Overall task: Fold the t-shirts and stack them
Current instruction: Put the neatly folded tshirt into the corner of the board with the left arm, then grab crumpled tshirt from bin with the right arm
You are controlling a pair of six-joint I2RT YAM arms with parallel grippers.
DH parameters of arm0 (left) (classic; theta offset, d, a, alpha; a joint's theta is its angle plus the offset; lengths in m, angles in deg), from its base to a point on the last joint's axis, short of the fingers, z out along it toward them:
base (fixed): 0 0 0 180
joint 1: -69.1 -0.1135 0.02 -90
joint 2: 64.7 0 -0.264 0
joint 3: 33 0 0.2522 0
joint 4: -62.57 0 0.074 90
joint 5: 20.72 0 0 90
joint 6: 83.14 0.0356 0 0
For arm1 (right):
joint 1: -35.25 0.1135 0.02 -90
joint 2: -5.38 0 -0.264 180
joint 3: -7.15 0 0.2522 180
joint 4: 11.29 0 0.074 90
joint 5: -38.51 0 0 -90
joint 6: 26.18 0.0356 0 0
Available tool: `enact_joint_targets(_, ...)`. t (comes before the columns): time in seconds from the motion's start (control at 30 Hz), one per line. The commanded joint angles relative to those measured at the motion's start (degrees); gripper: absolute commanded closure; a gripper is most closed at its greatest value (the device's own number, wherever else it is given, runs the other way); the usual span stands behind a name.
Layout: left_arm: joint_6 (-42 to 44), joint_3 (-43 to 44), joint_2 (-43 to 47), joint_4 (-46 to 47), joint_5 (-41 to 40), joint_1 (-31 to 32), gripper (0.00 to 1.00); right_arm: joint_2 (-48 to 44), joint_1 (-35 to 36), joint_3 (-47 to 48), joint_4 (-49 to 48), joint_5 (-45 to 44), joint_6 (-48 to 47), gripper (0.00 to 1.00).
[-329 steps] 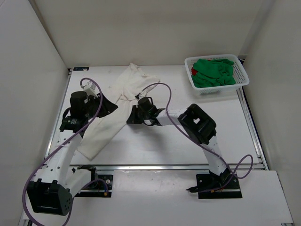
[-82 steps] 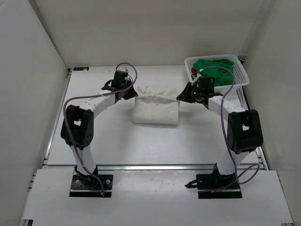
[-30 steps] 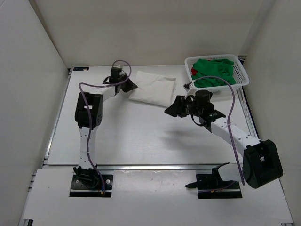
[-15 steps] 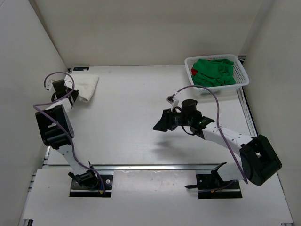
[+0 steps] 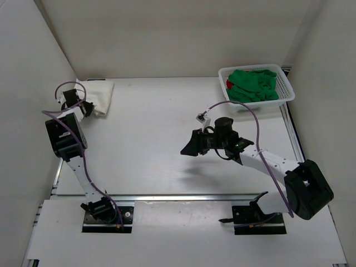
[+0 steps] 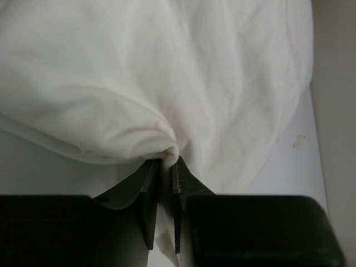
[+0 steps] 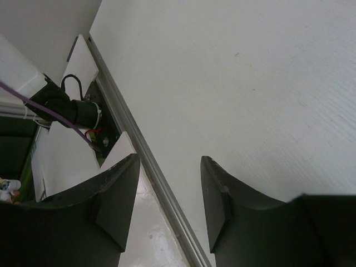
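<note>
between the left hand (image 6: 165, 167) tips lies cream-white shirt (image 6: 167, 67).

A matte white counter (image 5: 156, 139) sits inside a plain white booth, closed in by a back wall (image 5: 178, 39), a left wall (image 5: 28, 111) and a right wall (image 5: 331, 111). An aluminium rail (image 5: 183, 196) crosses the near side (another rail (image 5: 295, 146) lines the right edge), with a white board (image 5: 178, 231) in front. The light is soft and even, and the shadows are faint.
</note>
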Motion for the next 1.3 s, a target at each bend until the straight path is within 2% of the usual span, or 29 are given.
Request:
enact_joint_targets(0.0,2.53,9.50,-2.17,-5.91,1.73,-0.45,0.74,-1.91,-1.23,1.36,-0.34,-0.47,-0.99,0.54)
enact_joint_targets(0.07,2.09,6.12,-0.16,-3.65,3.40,-0.28,0.66,-1.39,-1.58,1.54,-0.69,-1.25,-0.91,0.53)
enact_joint_targets(0.1,1.39,3.74,1.07,-1.54,4.19,-0.71,0.56,-1.65,-1.94,1.37,-1.04,-1.35,-0.47,0.52)
enact_joint_targets(0.13,0.60,-1.25,3.87,2.22,4.20,-0.28,0.31,-1.13,-2.55,1.54,-1.83,-1.35,-0.47,0.50)
enact_joint_targets(0.17,0.42,-5.30,6.68,4.70,4.02,0.16,0.23,-0.86,-2.64,1.54,-2.44,-1.96,-0.12,0.47)
enact_joint_targets(0.2,0.07,-8.56,8.80,6.46,3.24,0.08,0.10,-0.08,-3.08,1.89,-2.62,-4.40,0.15,0.46)
enact_joint_targets(0.23,0.59,-9.38,9.86,6.57,2.27,0.69,0.01,0.02,-4.04,1.89,-4.45,-7.12,1.02,0.42)
enact_joint_targets(0.33,1.03,-12.63,14.43,5.60,0.34,1.92,0.01,4.76,-5.98,5.31,-4.21,-8.99,1.03,0.43)
enact_joint_targets(0.37,0.94,-14.72,16.36,5.69,-0.02,2.01,0.01,6.77,-6.24,7.50,-3.08,-10.47,0.42,0.47)
enact_joint_targets(0.43,1.03,-18.60,20.41,7.44,-1.15,3.24,0.01,8.71,-6.95,10.84,-1.83,-11.89,-0.64,0.64)
enact_joint_targets(0.47,1.38,-20.87,23.20,7.79,-1.77,4.11,0.01,9.59,-7.30,12.86,-1.57,-13.11,-0.82,0.85)
enact_joint_targets(0.5,1.99,-22.64,26.10,7.97,-2.30,5.60,0.01,10.73,-7.91,14.01,-0.53,-13.56,-1.17,1.00)
enact_joint_targets(0.53,3.04,-23.35,27.87,8.06,-2.31,6.05,0.01,10.83,-9.05,16.02,-0.25,-15.13,-2.13,1.00)
enact_joint_targets(0.67,4.37,-29.23,36.65,10.86,-3.89,17.79,0.01,13.37,-15.54,24.63,4.22,-22.93,-5.29,1.00)
enact_joint_targets(0.73,4.89,-30.30,39.56,11.05,-4.06,25.54,0.08,16.88,-19.50,29.92,8.00,-24.81,-6.27,1.00)
enact_joint_targets(0.83,6.74,-32.05,41.86,11.75,-4.67,42.03,0.20,19.17,-27.84,35.29,10.99,-22.80,-7.58,1.00)
enact_joint_targets(1.0,9.90,-36.53,40.64,13.51,-1.88,60.77,0.32,26.98,-37.61,49.59,19.60,-22.43,-11.53,1.00)
enact_joint_targets(1.07,10.96,-36.63,39.67,12.02,-1.17,66.15,0.34,29.89,-39.03,53.12,20.23,-25.06,-13.47,0.94)
enact_joint_targets(1.13,11.49,-37.85,39.66,11.67,-0.11,70.90,0.33,34.01,-40.34,57.33,21.89,-28.84,-16.80,0.83)
enact_joint_targets(1.2,10.53,-40.92,40.80,12.89,3.12,71.18,0.33,39.28,-41.22,62.15,25.57,-30.78,-18.65,0.69)
enact_joint_targets(1.27,9.21,-43.47,42.21,14.64,5.42,69.78,0.33,41.92,-42.01,66.47,25.94,-31.23,-20.32,0.60)
